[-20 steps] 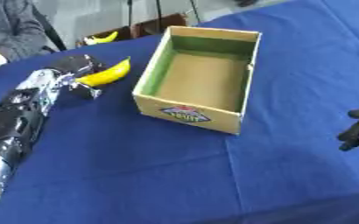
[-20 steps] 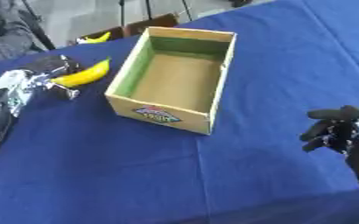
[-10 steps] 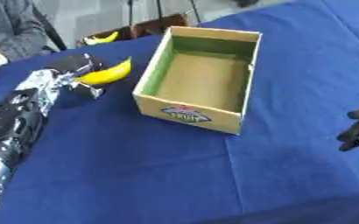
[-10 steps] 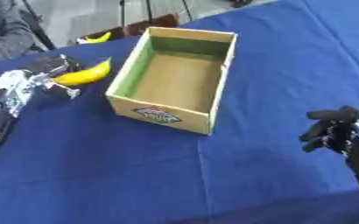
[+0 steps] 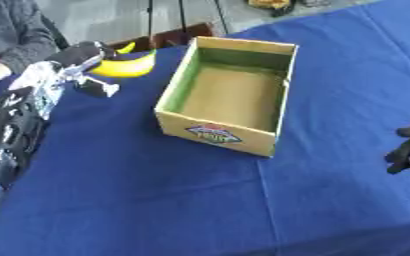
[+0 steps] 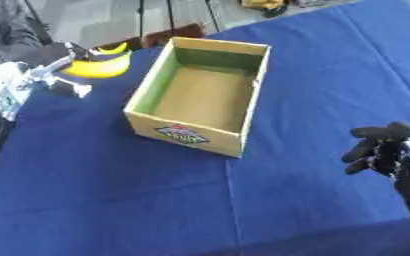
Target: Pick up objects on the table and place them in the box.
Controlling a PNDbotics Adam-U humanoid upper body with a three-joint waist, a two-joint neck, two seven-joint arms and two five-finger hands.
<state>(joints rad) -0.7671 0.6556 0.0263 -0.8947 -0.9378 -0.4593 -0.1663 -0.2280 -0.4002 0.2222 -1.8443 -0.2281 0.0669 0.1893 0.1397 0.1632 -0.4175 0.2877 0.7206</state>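
My left hand (image 5: 79,54) is gripping the banana (image 5: 124,67) with curled fingers above the blue table (image 5: 156,190), left of the box (image 5: 229,95), while my right hand (image 6: 379,148) is idling, fingers curled, holding nothing.

L robot hand (image 5: 73,57) gripping; R robot hand (image 6: 379,149) curled.

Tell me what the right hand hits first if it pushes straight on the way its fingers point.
Likely the open cardboard box, at its near right wall: the black right hand has curled fingers aimed left across bare blue tablecloth. Depth is unclear, so it could pass just in front.
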